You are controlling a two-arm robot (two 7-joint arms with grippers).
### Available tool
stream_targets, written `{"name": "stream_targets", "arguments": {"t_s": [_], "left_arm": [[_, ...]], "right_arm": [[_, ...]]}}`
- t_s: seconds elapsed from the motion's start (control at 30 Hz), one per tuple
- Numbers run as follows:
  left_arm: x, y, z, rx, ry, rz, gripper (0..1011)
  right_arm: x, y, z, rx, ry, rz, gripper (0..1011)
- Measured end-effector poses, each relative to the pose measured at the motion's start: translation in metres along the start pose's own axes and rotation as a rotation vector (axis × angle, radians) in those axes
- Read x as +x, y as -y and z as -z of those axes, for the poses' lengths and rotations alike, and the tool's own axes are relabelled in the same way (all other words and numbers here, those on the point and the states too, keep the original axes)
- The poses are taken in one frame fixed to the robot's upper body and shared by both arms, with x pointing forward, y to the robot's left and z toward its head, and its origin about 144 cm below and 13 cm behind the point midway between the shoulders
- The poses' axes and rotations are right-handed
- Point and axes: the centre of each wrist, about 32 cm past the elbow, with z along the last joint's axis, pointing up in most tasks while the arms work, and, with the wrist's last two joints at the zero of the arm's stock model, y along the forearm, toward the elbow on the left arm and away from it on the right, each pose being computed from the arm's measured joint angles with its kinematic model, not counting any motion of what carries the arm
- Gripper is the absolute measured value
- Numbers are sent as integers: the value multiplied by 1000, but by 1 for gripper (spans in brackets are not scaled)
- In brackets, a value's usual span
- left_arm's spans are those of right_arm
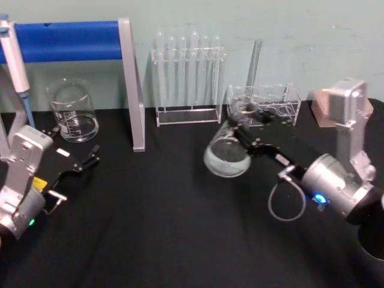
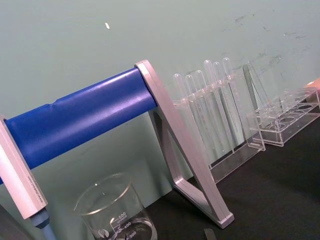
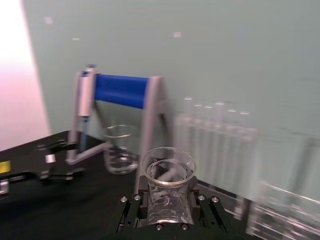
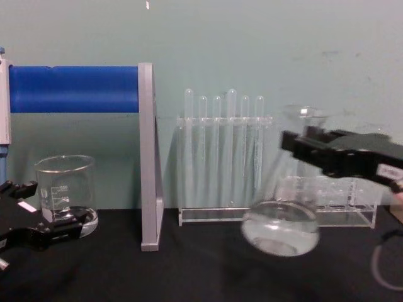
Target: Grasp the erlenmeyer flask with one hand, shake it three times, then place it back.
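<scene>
The flask [image 1: 227, 157] is clear glass, with a wide round base narrowing to a flared neck. It hangs tilted at the desk's [image 1: 168, 228] middle right, base low and swung to the left, and appears lifted clear of the surface. The right hand [image 1: 242, 126] pinches its neck, reaching in from the right. A low rack [image 1: 276, 105] stands just behind and a tube rack [image 1: 187, 78] behind-left. Open desk lies in front and leftward. The left hand [image 1: 90, 157] rests spread at far left, near a beaker [image 1: 73, 111].
</scene>
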Motion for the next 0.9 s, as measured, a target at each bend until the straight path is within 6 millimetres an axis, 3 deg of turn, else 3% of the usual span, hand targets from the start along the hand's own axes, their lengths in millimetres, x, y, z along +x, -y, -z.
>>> {"name": "stream_targets", "arguments": {"t_s": [0.43, 0.7, 0.9], "left_arm": [[0, 0, 0, 0, 0, 0, 1001], [0, 0, 0, 0, 0, 0, 1001], [0, 0, 0, 0, 0, 0, 1001]], "right_arm": [[-29, -37, 3, -13, 14, -277, 452], [-29, -37, 4, -8, 17, -255, 452], [-19, -27, 2, 2, 27, -143, 452]]}}
